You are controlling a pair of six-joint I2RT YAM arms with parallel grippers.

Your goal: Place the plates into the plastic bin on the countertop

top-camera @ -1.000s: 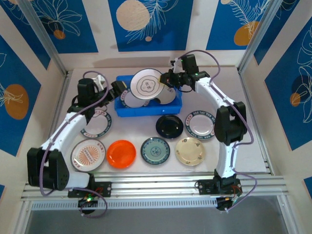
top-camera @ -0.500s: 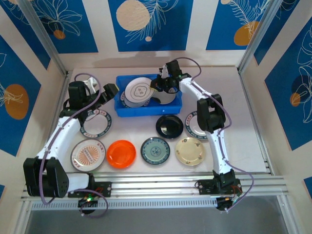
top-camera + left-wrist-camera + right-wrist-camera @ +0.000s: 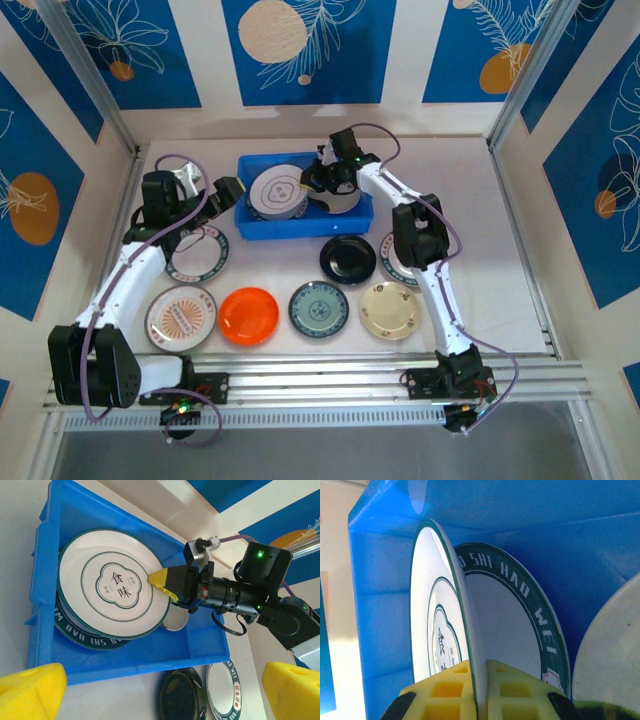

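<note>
From above, I see the right gripper [image 3: 318, 185] over the blue plastic bin [image 3: 262, 229], its fingers pinched on the rim of a white green-ringed plate [image 3: 276, 192] lying low over the stack inside. The left gripper [image 3: 230, 187] hangs just beside the bin's left wall, fingers wide, holding nothing.

On the left wrist view the held plate sits over a lettered plate [image 3: 75, 632]; I can't tell whether its far edge touches.

The right wrist view shows the yellow fingers [image 3: 510, 690] clamping the plate's edge, tilted off the one beneath.

I judge this the set-down: next, open, lift clear, then fetch the plates left on the counter [image 3: 480, 200].
</note>
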